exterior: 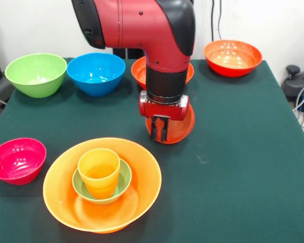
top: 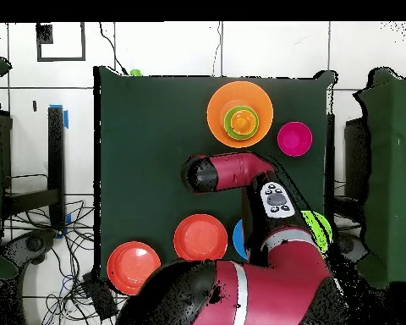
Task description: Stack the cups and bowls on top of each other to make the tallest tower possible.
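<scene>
Dark green cloth covers the counter (exterior: 243, 152), where the tower (exterior: 102, 183) so far is the largest orange bowl (exterior: 137, 197) holding a small green bowl (exterior: 122, 178) and an orange cup (exterior: 99, 171) (near the front edge). Behind it, the end effector (exterior: 160, 132) hangs with fingers nearly together, gripping the rim of a tilted small red-orange bowl (exterior: 180, 129).

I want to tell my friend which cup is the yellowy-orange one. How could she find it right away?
Look for the biggest bowl, the wide orange bowl at the front of the dark green table. Inside it sits a small green bowl, and the orange cup stands upright in that. It is the only tall, narrow thing there; everything around it is a bowl.
</scene>
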`<state>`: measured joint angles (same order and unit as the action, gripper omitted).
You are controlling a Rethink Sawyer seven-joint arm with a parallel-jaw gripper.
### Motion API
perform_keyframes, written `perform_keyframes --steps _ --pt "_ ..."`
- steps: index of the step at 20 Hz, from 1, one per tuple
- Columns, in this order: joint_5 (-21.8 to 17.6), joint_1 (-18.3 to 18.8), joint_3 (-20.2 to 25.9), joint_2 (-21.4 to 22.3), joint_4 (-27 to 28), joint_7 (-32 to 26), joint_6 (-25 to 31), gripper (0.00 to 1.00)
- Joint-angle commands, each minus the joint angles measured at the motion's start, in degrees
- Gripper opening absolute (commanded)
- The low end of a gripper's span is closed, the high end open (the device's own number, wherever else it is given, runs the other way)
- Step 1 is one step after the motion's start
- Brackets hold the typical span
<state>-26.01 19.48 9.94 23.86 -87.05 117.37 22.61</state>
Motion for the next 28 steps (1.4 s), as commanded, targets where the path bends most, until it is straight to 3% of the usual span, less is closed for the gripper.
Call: perform_keyframes --steps 1,6,14,23,25,28 --pt "-2.78 -2.29 0.69 -1.48 3.41 -2.12 3.39 1.00" --pt "-2.60 -2.66 0.57 -1.52 3.57 -2.32 3.65 1.00" --pt "0.40 1.41 6.83 2.31 0.22 -9.47 11.20 1.00" --pt "0.76 2.81 9.00 4.07 -1.20 -9.01 15.49 1.00" --pt "1.29 2.97 9.05 5.41 -2.25 -8.87 17.90 1.00" --pt "3.14 2.96 8.63 10.22 -4.81 -9.68 25.78 1.00"
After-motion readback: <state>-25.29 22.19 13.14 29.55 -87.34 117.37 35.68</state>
